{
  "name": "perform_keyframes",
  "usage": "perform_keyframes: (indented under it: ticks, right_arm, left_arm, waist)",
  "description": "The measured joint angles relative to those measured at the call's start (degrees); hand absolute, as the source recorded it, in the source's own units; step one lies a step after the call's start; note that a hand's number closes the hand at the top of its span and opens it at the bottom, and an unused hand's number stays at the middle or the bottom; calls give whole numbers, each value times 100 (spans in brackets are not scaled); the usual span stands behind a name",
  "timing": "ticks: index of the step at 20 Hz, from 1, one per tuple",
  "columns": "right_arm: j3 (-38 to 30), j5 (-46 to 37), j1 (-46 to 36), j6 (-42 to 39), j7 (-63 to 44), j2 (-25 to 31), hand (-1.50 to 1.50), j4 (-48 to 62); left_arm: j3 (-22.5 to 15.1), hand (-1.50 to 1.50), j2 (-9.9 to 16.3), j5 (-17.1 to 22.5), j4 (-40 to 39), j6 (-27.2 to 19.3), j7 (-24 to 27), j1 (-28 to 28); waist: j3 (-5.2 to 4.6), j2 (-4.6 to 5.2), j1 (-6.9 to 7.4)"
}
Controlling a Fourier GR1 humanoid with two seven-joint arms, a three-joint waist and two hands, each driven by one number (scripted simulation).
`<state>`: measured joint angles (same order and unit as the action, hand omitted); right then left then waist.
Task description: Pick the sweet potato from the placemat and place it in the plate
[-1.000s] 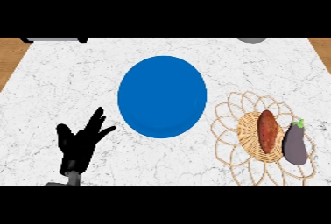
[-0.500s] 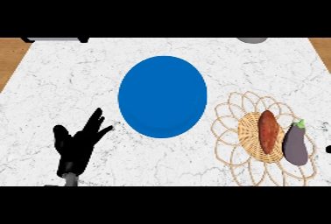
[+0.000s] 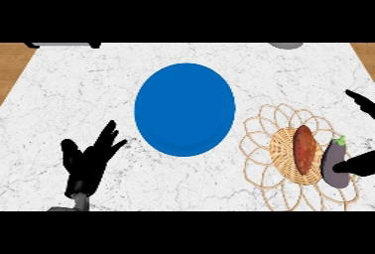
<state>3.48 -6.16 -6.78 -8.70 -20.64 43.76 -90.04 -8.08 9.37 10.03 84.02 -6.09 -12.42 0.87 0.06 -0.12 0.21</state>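
My right hand (image 3: 359, 166) is showing only as dark tips at the right edge, mostly cut off, so I cannot tell its pose. One tip is overlapping the eggplant (image 3: 335, 162). The sweet potato (image 3: 305, 148) is lying on the placemat (image 3: 258, 149), beside the plate (image 3: 184, 109). My left hand (image 3: 86, 161) is resting with fingers spread, lower left.

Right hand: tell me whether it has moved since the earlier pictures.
Yes. Absent earlier, the right hand has come in from the right edge, one finger now over the eggplant beside the sweet potato on the placemat.
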Motion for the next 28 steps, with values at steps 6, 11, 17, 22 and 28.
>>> perform_keyframes:
  ticks: [6,11,17,22,28]
  right_arm:
    - [90,-349,148,-200,-310,-554,-150,-269]
    - [24,-779,239,-328,-225,-878,-150,-245]
    - [61,-1421,20,-396,-440,-1112,-150,-13]
    - [94,-1857,-88,-379,-431,-1424,-150,278]
    - [3,-2207,-219,-496,-134,-1703,-150,769]
  left_arm:
    - [137,0,-66,-80,-111,86,103,-17]
    - [201,0,-152,-169,-142,125,55,-58]
    - [246,0,-207,-253,-91,153,32,-38]
    - [296,0,-253,-264,-49,248,99,22]
    - [352,0,-296,-351,-20,292,-15,-9]
  waist:
    - [12,-11,-13]
    - [15,-13,-14]
    - [10,-8,-8]
    - [12,-11,-7]
    - [9,-3,-9]
